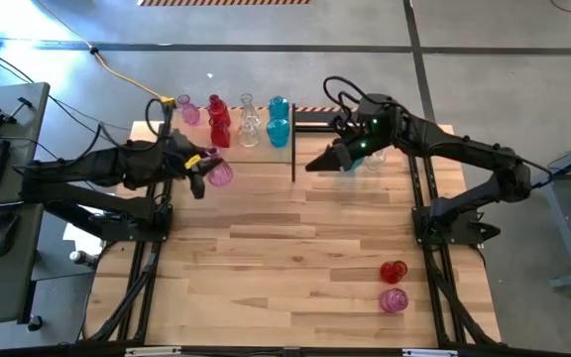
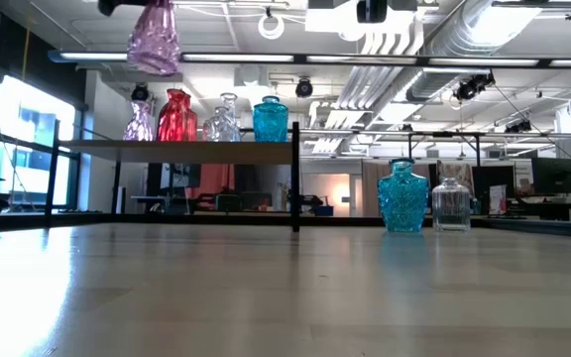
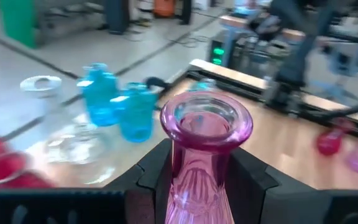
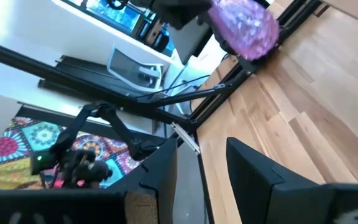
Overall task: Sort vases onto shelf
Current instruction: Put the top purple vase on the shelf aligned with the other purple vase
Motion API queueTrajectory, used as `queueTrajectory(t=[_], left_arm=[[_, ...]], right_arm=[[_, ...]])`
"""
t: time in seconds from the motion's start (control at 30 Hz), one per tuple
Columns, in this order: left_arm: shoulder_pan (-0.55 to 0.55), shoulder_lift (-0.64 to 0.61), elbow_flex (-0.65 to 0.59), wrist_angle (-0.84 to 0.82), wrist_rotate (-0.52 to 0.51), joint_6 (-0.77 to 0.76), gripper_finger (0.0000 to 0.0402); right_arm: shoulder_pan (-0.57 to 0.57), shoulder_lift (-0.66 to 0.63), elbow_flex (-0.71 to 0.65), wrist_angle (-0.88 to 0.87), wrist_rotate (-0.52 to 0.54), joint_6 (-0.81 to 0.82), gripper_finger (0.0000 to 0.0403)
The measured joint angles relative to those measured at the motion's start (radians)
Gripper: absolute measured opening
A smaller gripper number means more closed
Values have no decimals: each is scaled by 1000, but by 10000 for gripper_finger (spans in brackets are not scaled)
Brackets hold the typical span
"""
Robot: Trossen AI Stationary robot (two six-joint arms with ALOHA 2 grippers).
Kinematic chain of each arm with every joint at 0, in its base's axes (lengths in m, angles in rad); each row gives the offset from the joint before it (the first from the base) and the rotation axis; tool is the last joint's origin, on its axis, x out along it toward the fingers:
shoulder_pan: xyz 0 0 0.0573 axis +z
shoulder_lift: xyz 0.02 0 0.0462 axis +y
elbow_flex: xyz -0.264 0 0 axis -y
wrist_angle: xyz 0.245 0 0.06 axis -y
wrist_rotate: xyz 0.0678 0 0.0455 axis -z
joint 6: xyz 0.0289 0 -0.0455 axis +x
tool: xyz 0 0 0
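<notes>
Between claw (image 3: 199, 177) fingers: ribbed (pink) glass vase (image 3: 202, 149)

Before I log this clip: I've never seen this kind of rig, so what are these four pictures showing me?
Two dark robot arms work at a wooden table. One picture looks straight down, one looks level across the tabletop, and two come from cameras on the arms' wrists. The left pincer is shut on a pink vase, holding it by the neck, raised clear of the table and beside the shelf. That shelf already carries pink, red, clear and teal vases. The right pincer holds nothing and hovers near a teal vase and a clear vase standing on the table. A red vase and another pink vase wait at the near right.
</notes>
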Motion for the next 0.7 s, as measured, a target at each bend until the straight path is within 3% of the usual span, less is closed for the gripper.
queueTrajectory(t=[0.27,0.7], left_arm=[[0,-59,0,-144,-253,-24,108],[0,-87,-3,-312,-493,-131,108]], right_arm=[[-57,0,0,-4,-97,-39,119],[-136,0,0,-4,-137,-109,119]])
